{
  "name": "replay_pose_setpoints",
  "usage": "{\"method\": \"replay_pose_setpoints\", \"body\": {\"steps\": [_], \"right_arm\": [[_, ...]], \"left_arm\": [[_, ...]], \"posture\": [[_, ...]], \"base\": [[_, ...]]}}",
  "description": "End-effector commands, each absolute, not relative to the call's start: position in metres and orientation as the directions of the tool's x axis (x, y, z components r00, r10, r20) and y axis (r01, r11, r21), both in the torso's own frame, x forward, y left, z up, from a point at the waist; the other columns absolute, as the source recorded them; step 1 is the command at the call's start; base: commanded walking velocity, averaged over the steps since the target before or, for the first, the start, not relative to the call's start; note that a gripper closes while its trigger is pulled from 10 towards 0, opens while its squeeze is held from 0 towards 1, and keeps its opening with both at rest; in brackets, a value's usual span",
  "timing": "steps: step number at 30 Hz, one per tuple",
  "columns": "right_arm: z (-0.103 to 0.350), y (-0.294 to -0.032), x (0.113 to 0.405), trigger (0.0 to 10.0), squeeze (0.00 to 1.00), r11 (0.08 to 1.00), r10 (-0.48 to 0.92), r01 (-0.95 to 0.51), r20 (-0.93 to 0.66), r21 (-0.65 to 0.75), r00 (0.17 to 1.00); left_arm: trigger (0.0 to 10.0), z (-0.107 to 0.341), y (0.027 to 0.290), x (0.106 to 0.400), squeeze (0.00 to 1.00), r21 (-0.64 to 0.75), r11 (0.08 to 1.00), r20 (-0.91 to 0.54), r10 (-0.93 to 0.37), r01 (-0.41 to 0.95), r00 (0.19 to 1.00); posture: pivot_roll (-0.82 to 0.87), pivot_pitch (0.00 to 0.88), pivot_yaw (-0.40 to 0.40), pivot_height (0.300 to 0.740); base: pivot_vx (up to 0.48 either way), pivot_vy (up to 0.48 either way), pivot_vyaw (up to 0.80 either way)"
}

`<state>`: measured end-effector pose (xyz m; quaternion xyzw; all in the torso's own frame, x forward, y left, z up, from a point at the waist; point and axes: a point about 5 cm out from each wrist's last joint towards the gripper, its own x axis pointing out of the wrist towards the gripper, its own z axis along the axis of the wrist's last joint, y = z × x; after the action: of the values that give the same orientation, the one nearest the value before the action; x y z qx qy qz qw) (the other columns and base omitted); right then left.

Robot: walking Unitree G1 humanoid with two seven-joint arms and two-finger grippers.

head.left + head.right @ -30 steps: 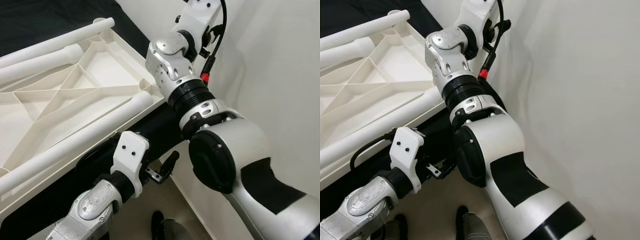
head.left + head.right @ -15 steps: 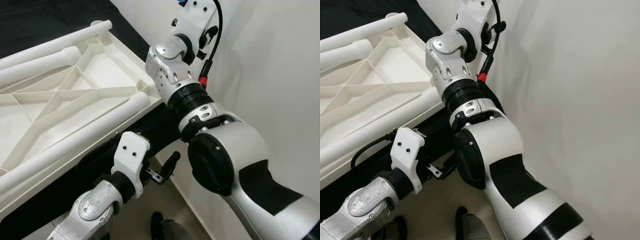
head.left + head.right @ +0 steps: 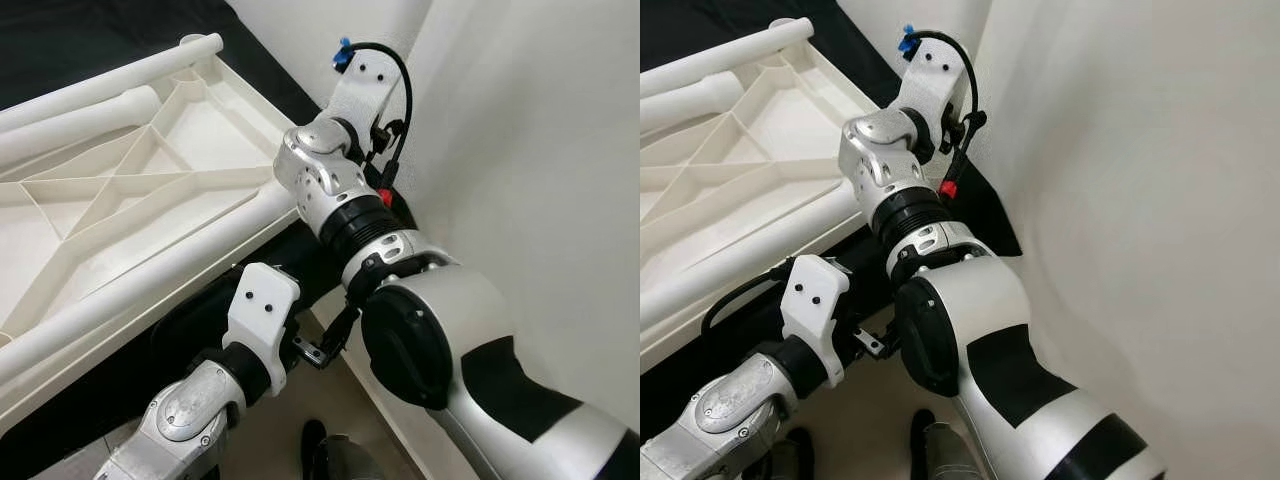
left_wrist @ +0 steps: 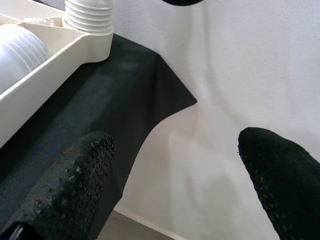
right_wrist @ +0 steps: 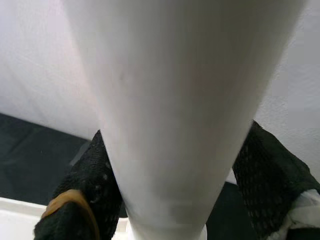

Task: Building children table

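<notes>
Take the upturned children's table [image 3: 150, 190] as your landmark: a white moulded-plastic slab lying underside up on a black cloth [image 3: 60, 40], its back stiffened by raised ribs that cross in an X. To its left and along its near edge lie loose white table legs [image 3: 150, 275], smooth round tubes, each long axis running along the slab's edge.

Your left tool [image 4: 175, 185] hangs below the table's near right corner with its fingers [image 4: 65, 185] spread wide and empty; their pads are black and pimpled. Ahead of it stands the ribbed end of a leg in the corner's socket [image 4: 90, 15], above the cloth's hanging edge.

Your right tool [image 5: 170, 200] sits beyond that same corner and is closed around a white leg [image 5: 170, 100], a smooth tapering tube held between mesh-textured pads. The leg's axis runs across the fingers. This arm is the one holding the leg, so the seating falls to it.
</notes>
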<state>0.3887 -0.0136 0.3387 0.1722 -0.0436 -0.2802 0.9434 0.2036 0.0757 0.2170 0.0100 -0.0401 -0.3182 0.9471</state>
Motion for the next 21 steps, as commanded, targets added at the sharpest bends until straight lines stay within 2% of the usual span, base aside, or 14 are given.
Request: {"method": "replay_pose_setpoints", "body": {"steps": [1,15,16,21], "right_arm": [[0.344,-0.013,0.387,10.0,0.0,0.77,-0.555,0.52,-0.012,0.37,0.832],[0.351,-0.006,0.381,10.0,0.0,0.786,-0.537,0.489,0.027,0.378,0.843],[0.35,-0.005,0.381,10.0,1.0,0.794,-0.527,0.479,0.032,0.375,0.849],[0.348,-0.002,0.38,10.0,1.0,0.806,-0.516,0.467,0.047,0.364,0.855]], "left_arm": [[10.0,0.215,0.072,0.2,0.0,0.041,0.786,0.064,-0.618,0.617,0.784],[10.0,0.215,0.074,0.203,0.0,0.045,0.788,0.067,-0.615,0.614,0.785],[10.0,0.216,0.074,0.203,0.0,0.045,0.788,0.068,-0.616,0.614,0.785],[10.0,0.216,0.074,0.202,0.0,0.047,0.788,0.067,-0.616,0.614,0.785]], "posture": [[0.06,0.348,-0.204,0.74],[0.05,0.346,-0.199,0.74],[0.05,0.348,-0.196,0.74],[0.05,0.348,-0.197,0.74]], "base": [[0.0,0.0,0.0],[0.0,0.0,0.0],[0.0,0.0,0.0],[0.0,0.0,0.0]]}}
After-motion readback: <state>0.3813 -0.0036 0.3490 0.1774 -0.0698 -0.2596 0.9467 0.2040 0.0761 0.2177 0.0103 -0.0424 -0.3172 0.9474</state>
